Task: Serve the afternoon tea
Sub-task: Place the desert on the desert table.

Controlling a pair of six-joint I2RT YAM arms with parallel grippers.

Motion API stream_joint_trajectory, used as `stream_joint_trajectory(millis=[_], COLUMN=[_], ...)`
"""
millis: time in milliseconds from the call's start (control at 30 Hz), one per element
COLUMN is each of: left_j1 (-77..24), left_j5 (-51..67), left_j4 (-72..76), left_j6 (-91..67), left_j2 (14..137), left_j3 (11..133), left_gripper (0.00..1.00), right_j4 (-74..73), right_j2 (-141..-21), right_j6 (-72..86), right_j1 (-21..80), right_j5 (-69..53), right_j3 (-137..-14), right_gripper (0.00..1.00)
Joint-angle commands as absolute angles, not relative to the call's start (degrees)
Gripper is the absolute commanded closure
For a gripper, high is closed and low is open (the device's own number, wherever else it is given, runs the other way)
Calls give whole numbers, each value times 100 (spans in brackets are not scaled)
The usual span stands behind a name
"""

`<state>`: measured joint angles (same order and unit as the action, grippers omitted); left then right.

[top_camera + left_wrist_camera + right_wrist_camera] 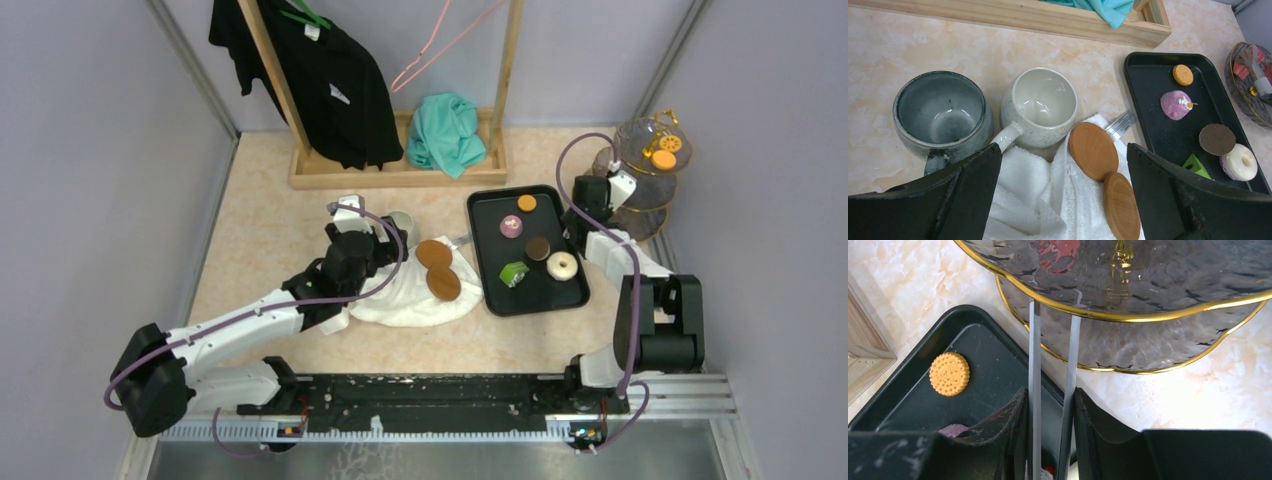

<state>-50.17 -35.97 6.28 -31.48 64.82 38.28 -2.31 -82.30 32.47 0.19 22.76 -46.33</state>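
Over the marble tabletop (908,280) — right fingers (998,440) pinch tongs (1034,365) under glass stand (1148,340).

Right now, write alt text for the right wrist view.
The right pincer grips metal tongs whose two blades point up at the gold-rimmed tiers of a glass stand. At left, a black tray holds an orange biscuit.

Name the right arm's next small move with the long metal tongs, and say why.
Probably draw the long metal tongs back from the clear-glass, gold-rimmed tiered stand towards the black rectangular tray. The right gripper is shut on the tongs, their tips are hidden under a tier's rim with no sweet showing between the blades, and the round orange biscuit lies waiting on the tray.
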Motion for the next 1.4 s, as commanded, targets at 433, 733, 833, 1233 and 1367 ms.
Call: stream_joint_trajectory(millis=[433,733,833,1233,1367], left_j1=[-5072,-5072,-5073,-5073,-5074], left_j5=[-3524,-3510,-3516,-3485,-3472], left_j4=[903,923,925,924,925], left_j6=[-3203,-3204,-3195,-3201,-3204], left_j2=[6397,6304,6257,6166,6143], left_j3=[3645,3596,3573,3542,3542], left_gripper=[1,1,1,1,1], right_j4=[114,47,-4,-324,-403], right_j2=[-8034,-7743,-7671,-7189,-6986], right_j6=[3199,3187,3189,3193,3162], right_j1=[8,316,415,518,544], right_j5=[1997,2202,2295,2441,2443], right_j3=[-4832,-4604,-4544,-4240,-4114], right_gripper=[61,61,61,62,62])
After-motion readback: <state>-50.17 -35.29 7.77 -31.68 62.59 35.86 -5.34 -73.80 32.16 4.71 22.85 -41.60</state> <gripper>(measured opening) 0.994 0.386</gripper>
